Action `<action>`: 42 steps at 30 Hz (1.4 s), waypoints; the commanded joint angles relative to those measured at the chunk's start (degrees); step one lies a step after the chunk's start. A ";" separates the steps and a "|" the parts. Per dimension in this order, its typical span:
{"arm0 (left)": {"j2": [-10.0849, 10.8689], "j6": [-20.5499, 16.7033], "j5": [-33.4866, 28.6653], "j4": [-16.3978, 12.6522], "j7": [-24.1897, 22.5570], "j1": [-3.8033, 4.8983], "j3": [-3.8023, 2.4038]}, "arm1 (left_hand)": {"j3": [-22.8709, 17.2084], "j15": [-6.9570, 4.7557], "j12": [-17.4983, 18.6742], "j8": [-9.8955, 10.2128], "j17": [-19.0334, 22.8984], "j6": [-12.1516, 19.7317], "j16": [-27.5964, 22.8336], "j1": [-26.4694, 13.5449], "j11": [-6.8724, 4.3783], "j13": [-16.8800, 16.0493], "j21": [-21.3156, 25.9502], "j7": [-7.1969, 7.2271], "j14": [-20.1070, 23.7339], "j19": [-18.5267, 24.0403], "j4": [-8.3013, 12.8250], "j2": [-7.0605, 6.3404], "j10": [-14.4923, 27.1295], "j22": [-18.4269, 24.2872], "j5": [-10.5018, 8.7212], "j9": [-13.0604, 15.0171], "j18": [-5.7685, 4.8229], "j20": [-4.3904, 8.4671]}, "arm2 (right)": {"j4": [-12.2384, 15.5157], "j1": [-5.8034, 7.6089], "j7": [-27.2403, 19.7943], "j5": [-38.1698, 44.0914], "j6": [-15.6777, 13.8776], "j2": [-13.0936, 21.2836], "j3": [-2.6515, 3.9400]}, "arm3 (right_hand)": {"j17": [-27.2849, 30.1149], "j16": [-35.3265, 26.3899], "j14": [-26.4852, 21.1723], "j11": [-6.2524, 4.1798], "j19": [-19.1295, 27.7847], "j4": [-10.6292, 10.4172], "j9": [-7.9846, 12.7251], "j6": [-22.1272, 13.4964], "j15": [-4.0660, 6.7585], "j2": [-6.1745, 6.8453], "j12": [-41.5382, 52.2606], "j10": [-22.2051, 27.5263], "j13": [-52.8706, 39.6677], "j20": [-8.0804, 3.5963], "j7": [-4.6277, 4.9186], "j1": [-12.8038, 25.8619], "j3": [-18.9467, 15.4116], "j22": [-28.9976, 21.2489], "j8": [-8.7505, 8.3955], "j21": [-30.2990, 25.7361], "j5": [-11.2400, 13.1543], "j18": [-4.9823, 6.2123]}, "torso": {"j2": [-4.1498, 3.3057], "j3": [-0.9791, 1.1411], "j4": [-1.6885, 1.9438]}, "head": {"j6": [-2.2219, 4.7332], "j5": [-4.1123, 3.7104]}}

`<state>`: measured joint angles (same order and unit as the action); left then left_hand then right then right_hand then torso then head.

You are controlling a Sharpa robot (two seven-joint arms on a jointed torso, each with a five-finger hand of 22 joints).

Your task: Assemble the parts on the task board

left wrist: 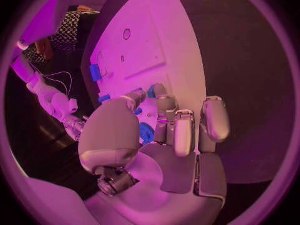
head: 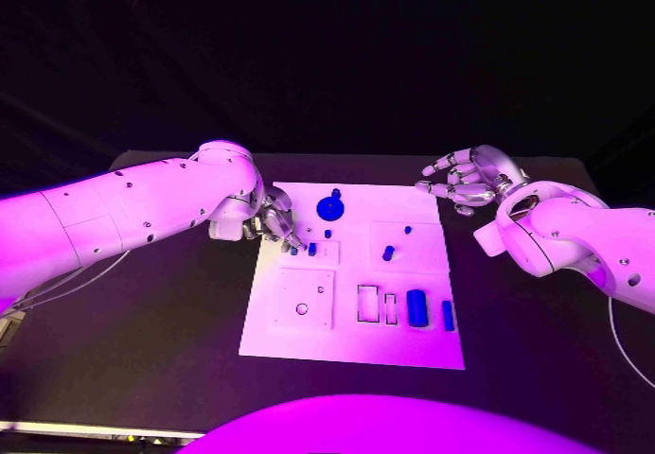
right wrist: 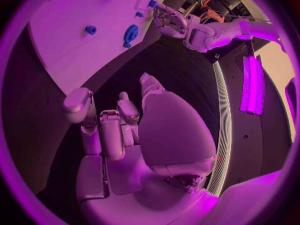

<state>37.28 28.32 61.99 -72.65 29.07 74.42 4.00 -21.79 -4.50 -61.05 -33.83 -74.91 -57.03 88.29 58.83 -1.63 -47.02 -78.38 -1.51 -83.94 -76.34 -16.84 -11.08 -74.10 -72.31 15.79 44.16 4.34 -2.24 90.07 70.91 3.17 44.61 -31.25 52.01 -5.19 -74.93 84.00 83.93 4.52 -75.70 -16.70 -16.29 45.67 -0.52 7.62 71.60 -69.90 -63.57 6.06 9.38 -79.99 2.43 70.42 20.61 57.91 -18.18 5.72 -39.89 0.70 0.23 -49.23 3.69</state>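
Observation:
The white task board (head: 352, 331) lies mid-table. A round blue part (head: 330, 206) sits near its far edge, small blue pegs (head: 388, 253) stand in its middle, and two blue cylinders (head: 416, 307) lie by the slots at its near right. My left hand (head: 268, 221) hangs over the board's left edge, fingertips drawn together above a small blue part (head: 293, 250) on the board; the right wrist view shows that part (right wrist: 152, 3) beyond the tips of the left hand (right wrist: 178, 25). My right hand (head: 469, 180) hovers off the board's far right corner, fingers apart and holding nothing.
The black table (head: 150, 322) surrounds the board. A square block with a hole (head: 305, 301) sits at the board's near left, and empty rectangular slots (head: 368, 303) lie beside the cylinders. Another blue piece (head: 311, 249) stands just right of the left fingertips.

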 commanded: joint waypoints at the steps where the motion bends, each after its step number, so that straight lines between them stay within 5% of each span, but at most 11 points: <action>1: 0.32 -0.41 2.15 0.22 0.90 -0.31 0.23 | 0.40 0.10 0.17 0.32 -11.54 0.26 -0.31 -0.55 0.08 0.07 0.19 -0.77 -5.01 0.35 0.03 0.19 0.26 0.04 -0.75 -0.06 0.13 -0.10 | -0.01 -0.03 -0.36 0.21 0.45 -0.04 0.01 | -1.97 -0.29 2.85 0.02 0.35 -0.02 0.09 0.31 0.29 -0.06 -0.23 0.41 0.03 0.15 -0.01 0.69 0.19 -0.05 -0.02 -0.18 -0.33 0.92 | -0.02 -0.01 0.00 | 0.01 0.02; 12: 2.02 -3.92 1.46 -1.30 0.55 -0.31 -0.54 | 0.66 0.17 1.90 0.60 -10.21 0.97 -1.09 0.14 0.24 2.40 1.13 -0.98 -4.61 1.38 0.13 0.37 1.53 1.34 -0.88 -0.08 0.46 -0.09 | -0.13 -0.10 -0.45 0.16 0.47 -0.11 0.01 | -1.97 -0.29 2.85 0.02 0.35 -0.02 0.09 0.31 0.29 -0.06 -0.23 0.41 0.03 0.15 -0.01 0.69 0.19 -0.05 -0.02 -0.18 -0.33 0.92 | 0.01 -0.01 0.02 | 0.22 -0.12; 18: 3.56 -9.86 -1.93 -2.89 -0.62 -0.30 -1.62 | 0.49 0.59 4.77 1.12 -7.96 3.11 -2.54 2.04 0.85 6.23 2.81 -1.72 -3.89 3.11 0.15 1.36 4.39 3.48 -0.21 -0.06 0.95 -0.34 | -0.24 -0.21 -0.49 0.15 0.42 -0.14 0.01 | -1.97 -0.32 2.84 0.02 0.39 -0.02 0.09 0.31 0.29 -0.09 -0.24 0.41 0.04 0.15 -0.01 0.75 0.20 -0.09 -0.02 -0.27 -0.35 0.93 | 0.06 -0.04 0.00 | 0.40 -0.21; 23: 4.61 -14.53 -4.73 -4.04 -2.77 -0.30 -2.30 | 0.90 0.85 5.73 1.49 -6.91 4.14 -3.23 2.04 1.24 7.57 3.52 -2.20 -3.54 3.80 0.05 0.94 5.51 4.37 -0.35 -0.20 1.15 -0.55 | -0.37 -0.31 -0.51 0.14 0.40 -0.16 0.01 | -1.97 -0.33 2.84 0.02 0.41 -0.02 0.10 0.30 0.29 -0.10 -0.24 0.41 0.04 0.15 -0.01 0.78 0.21 -0.12 -0.02 -0.32 -0.35 0.93 | 0.05 -0.06 0.02 | 0.57 -0.26; 25: 5.08 -17.00 -6.82 -4.50 -4.46 -0.30 -2.45 | 1.82 1.39 8.62 2.13 -4.56 5.65 -4.82 1.72 1.88 11.31 5.34 -2.89 -2.64 5.70 0.04 0.40 8.41 6.68 -0.51 -0.54 1.66 -0.96 | -0.43 -0.34 -0.52 0.12 0.38 -0.15 0.01 | -1.97 -0.33 2.84 0.02 0.41 -0.02 0.10 0.30 0.29 -0.10 -0.24 0.41 0.04 0.15 -0.01 0.78 0.21 -0.12 -0.02 -0.32 -0.35 0.93 | 0.04 -0.02 0.03 | 0.76 -0.27; 31: 6.27 -24.62 -11.19 -6.21 -10.49 -0.33 -2.59 | 4.27 4.07 11.71 4.07 4.17 11.97 -11.14 2.65 4.83 13.54 15.48 -5.93 2.29 15.75 0.01 0.55 15.62 18.40 -0.86 -2.42 4.17 -3.19 | -0.56 -0.38 -0.53 0.05 0.33 -0.12 0.01 | -1.97 -0.33 2.84 0.02 0.41 -0.02 0.10 0.30 0.29 -0.10 -0.24 0.41 0.04 0.15 -0.01 0.78 0.21 -0.12 -0.02 -0.32 -0.35 0.93 | 0.02 0.00 0.12 | 0.93 -0.36; 34: 6.72 -29.23 -10.97 -7.21 -14.20 -0.50 -2.45 | 5.77 5.27 13.13 4.43 7.83 14.49 -13.86 3.62 6.06 14.83 23.96 -7.07 5.39 23.41 0.01 0.93 19.04 27.53 -0.88 -3.55 5.97 -4.34 | -0.61 -0.39 -0.55 0.04 0.30 -0.11 0.01 | -1.85 -0.40 2.81 0.02 0.49 -0.01 0.10 0.29 0.29 -0.11 -0.34 0.51 0.18 0.15 -0.01 0.83 0.21 -0.22 -0.02 -0.52 -0.36 0.97 | 0.02 -0.03 0.14 | 1.14 -0.43; 35: 6.84 -30.99 -10.27 -7.57 -15.93 -0.62 -2.35 | 5.85 5.48 13.18 4.25 8.08 14.75 -13.97 4.88 6.20 15.16 24.60 -7.29 5.80 23.46 0.01 1.08 19.57 27.93 -0.73 -3.91 6.04 -4.62 | -0.62 -0.40 -0.57 0.03 0.29 -0.10 0.01 | -1.72 -0.47 2.77 0.02 0.64 -0.01 0.10 0.29 0.29 -0.11 -0.44 0.62 0.32 0.15 -0.01 0.84 0.22 -0.42 -0.02 -0.84 -0.36 1.03 | 0.03 -0.04 0.16 | 1.19 -0.45; 38: 7.06 -37.11 -5.44 -8.47 -24.56 -1.35 -1.84 | 2.90 6.73 16.10 4.88 25.32 16.21 -27.94 14.71 7.28 18.28 28.15 -8.37 18.18 25.26 -0.01 0.38 24.43 29.87 -0.02 -6.84 5.98 -5.67 | -0.68 -0.40 -0.66 0.02 0.24 -0.08 0.01 | -1.63 -0.52 2.75 0.02 0.67 -0.01 0.11 0.29 0.29 -0.11 -0.47 0.65 0.35 0.15 -0.01 0.84 0.22 -0.46 -0.02 -0.91 -0.36 1.04 | 0.03 -0.06 0.11 | 1.45 -0.50; 42: 6.98 -42.95 2.49 -9.05 -33.03 -2.75 -1.52 | -2.50 6.98 19.83 5.65 29.46 14.96 -30.11 23.33 7.63 22.95 29.86 -8.31 21.81 26.21 0.69 -2.57 25.85 30.59 -0.07 -10.82 6.07 -6.26 | -0.79 -0.44 -0.74 0.02 0.16 -0.12 0.00 | -1.50 -0.61 2.71 0.02 0.88 0.04 0.11 0.29 0.29 -0.15 -0.53 0.72 0.42 0.16 -0.02 0.77 0.29 -0.72 -0.02 -1.37 -0.40 1.12 | -0.02 -0.11 0.02 | 1.80 -0.49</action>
<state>44.38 -5.60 57.10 -81.36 8.03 71.96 2.46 -23.58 2.38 -41.80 -28.33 -46.04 -41.50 58.47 81.16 5.86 -24.84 -48.74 -9.89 -62.68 -50.54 -16.10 -13.16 -48.41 -41.82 15.77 34.00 9.28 -8.61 89.35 70.52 3.07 44.56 -31.26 51.92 -5.20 -74.91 83.56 83.93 4.52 -75.08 -16.70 -16.24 45.67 -0.52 7.39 71.32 -69.50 -63.21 6.26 9.38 -79.76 2.43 69.75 20.61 56.69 -18.18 5.72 -39.86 0.65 0.34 -47.66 3.20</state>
